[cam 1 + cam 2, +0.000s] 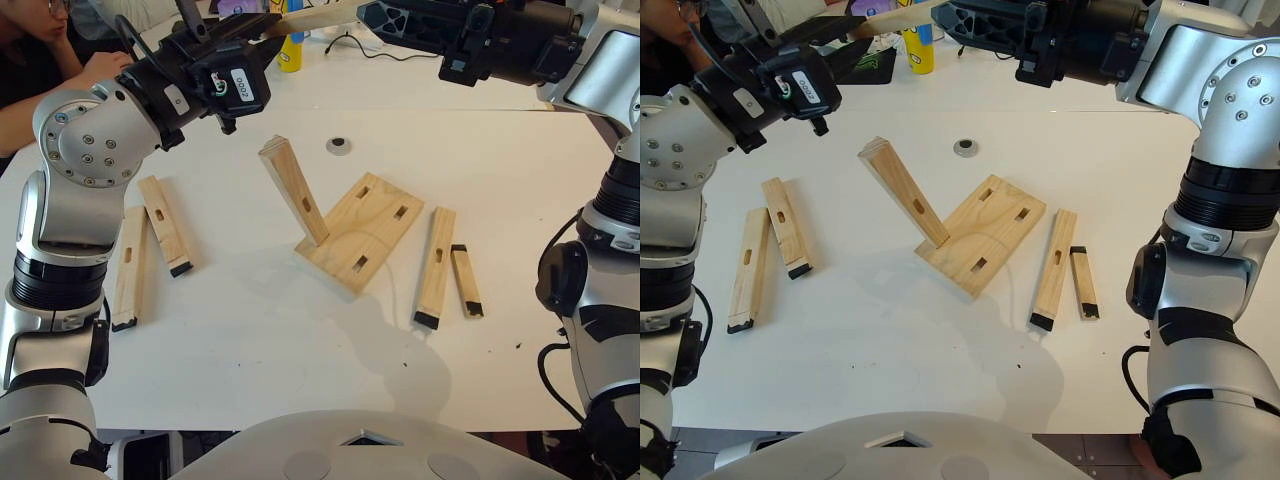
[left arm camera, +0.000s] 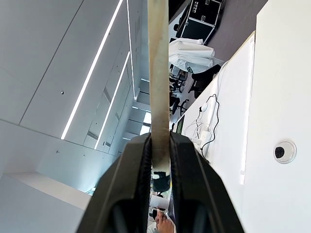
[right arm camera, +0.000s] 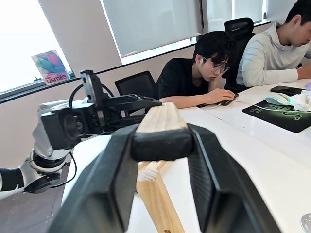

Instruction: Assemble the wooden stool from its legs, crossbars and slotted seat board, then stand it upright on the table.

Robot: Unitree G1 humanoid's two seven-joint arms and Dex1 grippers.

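Left eye view: white table (image 1: 250,350), slotted wooden seat board (image 1: 362,232), yellow bottle. Left gripper (image 2: 159,143) with white printed sticker (image 1: 243,87) and right gripper (image 3: 163,138) clamp one pale wooden bar (image 2: 158,73).

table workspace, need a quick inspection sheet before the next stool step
surface: white table, with a round grey insert set in it
job's things: slotted seat board lies flat, and one leg stands tilted in a corner slot; left pair and right pair of wooden pieces lie loose beside it; raised piece is held above the far side
clutter: yellow bottle at the far edge
grippers: left gripper and right gripper are both shut on the raised piece
cables: black cable on the far part of the table
surroundings: office chair, window blinds, dark desk mat
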